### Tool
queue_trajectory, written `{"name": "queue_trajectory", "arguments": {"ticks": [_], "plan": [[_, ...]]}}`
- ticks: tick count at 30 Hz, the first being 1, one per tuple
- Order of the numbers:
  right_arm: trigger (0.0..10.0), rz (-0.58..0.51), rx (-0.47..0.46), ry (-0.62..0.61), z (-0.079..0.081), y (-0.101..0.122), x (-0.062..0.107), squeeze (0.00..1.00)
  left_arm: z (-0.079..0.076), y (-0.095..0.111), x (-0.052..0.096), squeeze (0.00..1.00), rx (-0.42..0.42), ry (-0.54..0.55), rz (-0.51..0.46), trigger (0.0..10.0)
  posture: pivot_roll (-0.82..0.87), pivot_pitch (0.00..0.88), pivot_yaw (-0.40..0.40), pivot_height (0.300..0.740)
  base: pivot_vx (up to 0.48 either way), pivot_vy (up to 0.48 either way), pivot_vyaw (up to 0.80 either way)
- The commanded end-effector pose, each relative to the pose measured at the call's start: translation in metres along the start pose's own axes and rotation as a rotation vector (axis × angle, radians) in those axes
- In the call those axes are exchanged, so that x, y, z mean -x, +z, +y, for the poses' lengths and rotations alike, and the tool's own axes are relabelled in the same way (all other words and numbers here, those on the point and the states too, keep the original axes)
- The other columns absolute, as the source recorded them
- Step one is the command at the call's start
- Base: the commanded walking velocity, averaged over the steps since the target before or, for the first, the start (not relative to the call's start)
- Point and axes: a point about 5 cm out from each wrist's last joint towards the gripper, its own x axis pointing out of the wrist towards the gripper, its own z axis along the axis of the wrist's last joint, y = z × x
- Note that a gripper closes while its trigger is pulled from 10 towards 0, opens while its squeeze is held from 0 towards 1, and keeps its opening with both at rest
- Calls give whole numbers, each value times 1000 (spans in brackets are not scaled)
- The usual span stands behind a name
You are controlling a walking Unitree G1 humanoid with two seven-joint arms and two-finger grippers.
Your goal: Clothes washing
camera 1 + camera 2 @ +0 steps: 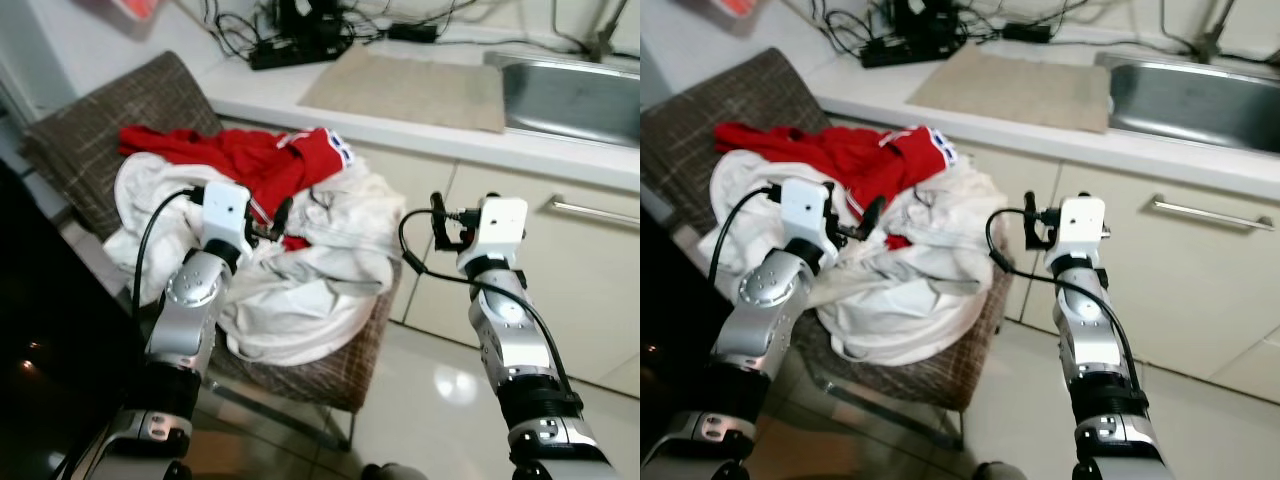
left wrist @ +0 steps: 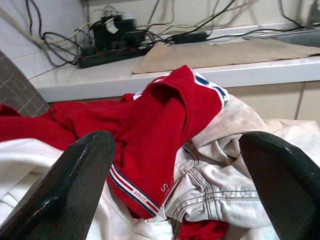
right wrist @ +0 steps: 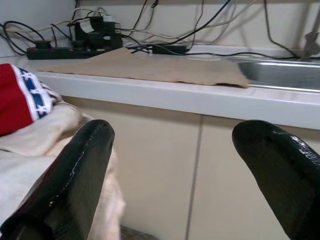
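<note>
Gathering laundry: left claw (image 1: 283, 215) spread wide over the red garment (image 1: 262, 163) on the chair (image 1: 120, 100) — next, lower and pinch it; right claw (image 1: 437, 220) wide, empty.

Clothes heap (image 1: 290, 270) covers the chair (image 1: 130, 110) seat but for a strip along its front edge. Left gripper (image 1: 280, 215), fingers spread, sits over the heap with the red garment ahead. Right gripper (image 1: 437, 215), also spread, hangs off the chair's right edge; cabinet front (image 1: 480, 200) and counter (image 1: 420, 120) edge block just beyond.
</note>
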Motion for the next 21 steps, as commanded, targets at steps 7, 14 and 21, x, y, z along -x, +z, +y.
{"name": "queue_trajectory", "arguments": {"ticks": [7, 14, 21], "plan": [[10000, -27, 0, 24, 6, 6, 0, 0, -5, 6, -1, 0, -43, -76, -22, 10000, -169, 0, 69, 740, 0, 468, -800], [10000, -27, 16, 19, 4, 5, 1, 0, -9, 0, -4, 0, -82, -68, 13, 10000, -179, 0, 71, 740, 0, 0, -454], [10000, -29, 16, 12, 4, 6, 0, 0, -11, 4, -7, 0, -83, -68, -6, 10000, -184, 0, 73, 740, 0, 0, 0]]}}
